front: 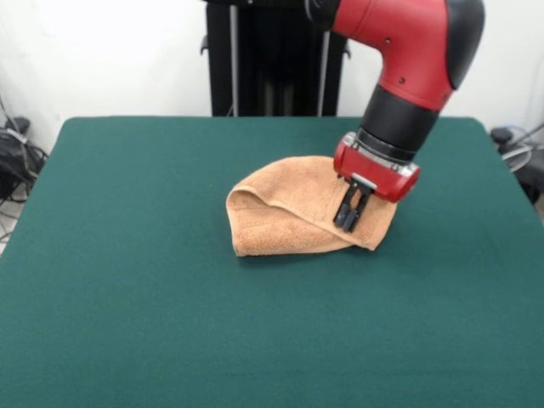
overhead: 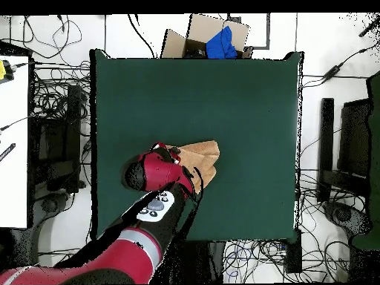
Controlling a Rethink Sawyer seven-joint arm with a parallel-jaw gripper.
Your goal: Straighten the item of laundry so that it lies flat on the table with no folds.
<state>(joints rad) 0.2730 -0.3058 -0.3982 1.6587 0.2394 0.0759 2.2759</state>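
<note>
The item of laundry (front: 285,217), a light orange-tan towel, lies folded over on itself near the middle of the dark green table (front: 127,297). A rounded fold bulges at its left end, and a ridge runs across it toward the right. My gripper (front: 348,223) comes down on the towel's right part, its two black fingers close together and pinching the cloth at the ridge. In the overhead view the red wrist partly covers the gripper, and only the towel's (overhead: 202,157) far part shows on the table (overhead: 245,96).
Green cloth stretches wide on every side of the towel. Off the table, a cardboard box (overhead: 194,38) with something blue in it stands past the far edge. Cables and dark equipment lie on the floor around the table.
</note>
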